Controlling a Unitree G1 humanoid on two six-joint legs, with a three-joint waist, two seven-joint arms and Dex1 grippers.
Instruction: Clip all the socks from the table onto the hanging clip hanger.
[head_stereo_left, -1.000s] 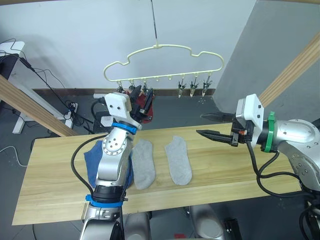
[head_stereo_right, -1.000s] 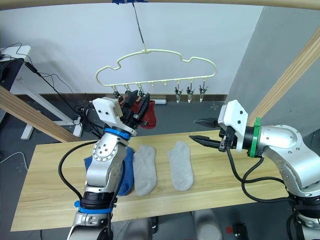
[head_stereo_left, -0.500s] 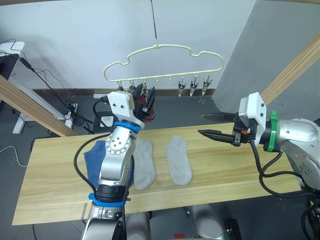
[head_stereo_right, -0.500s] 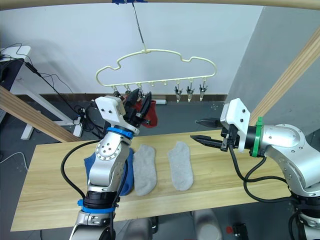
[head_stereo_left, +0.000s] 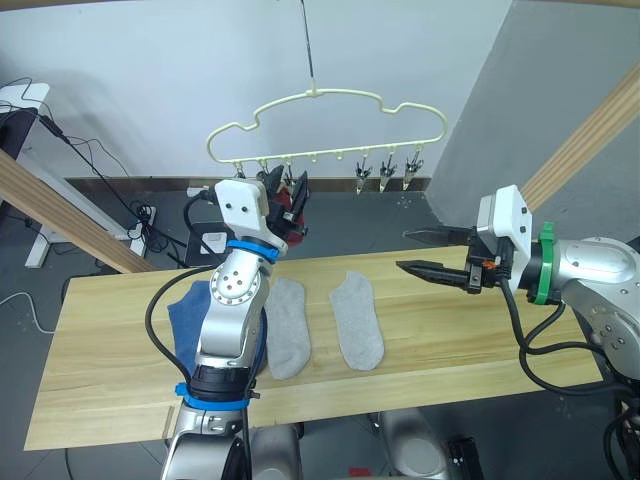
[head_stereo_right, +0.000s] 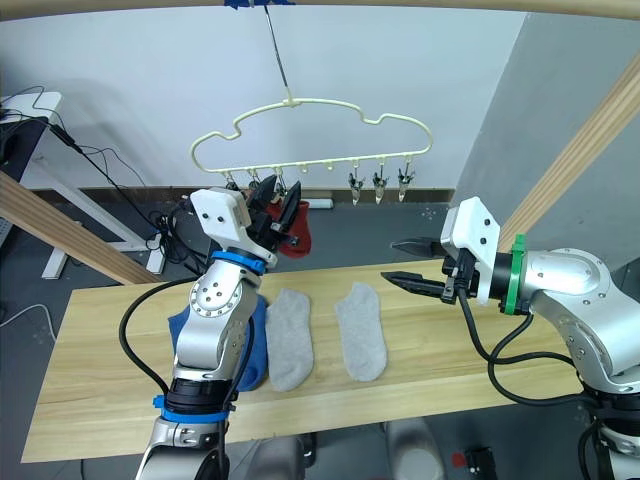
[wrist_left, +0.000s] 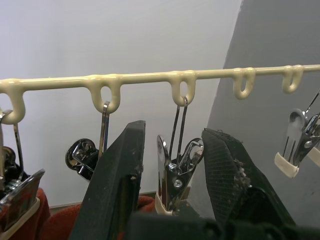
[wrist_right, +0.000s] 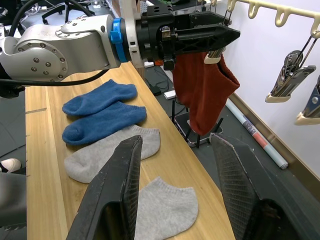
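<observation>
The left end effector (wrist_left: 170, 165) is raised to the row of clips under the clip hanger (head_stereo_left: 327, 118). Its two black fingers (wrist_left: 116, 185) are spread, with one metal clip (wrist_left: 172, 177) hanging between them; whether the pads touch that clip is hard to tell. In the left wrist view a strip of rust red sock (wrist_left: 55, 225) shows low behind the fingers, cut off by the frame edge. The right wrist view shows much more of it: a rust red sock (wrist_right: 202, 90) hangs from a clip just beside the left end effector, its toe pointing down. In the head views that sock is mostly hidden behind the left arm.

The right end effector (head_stereo_left: 425, 252) hovers above the right part of the surface (head_stereo_left: 120, 380), well apart from the hanger, fingers spread and empty.

On the wooden surface lie two light grey socks (head_stereo_left: 356, 318), side by side near the middle. Two blue socks (wrist_right: 102, 111) lie next to them; the head views hide most of the blue pair behind the left arm, while the right wrist view shows both, one overlapping the other.

Three bare clips (head_stereo_left: 388, 172) hang at the hanger's right end.
</observation>
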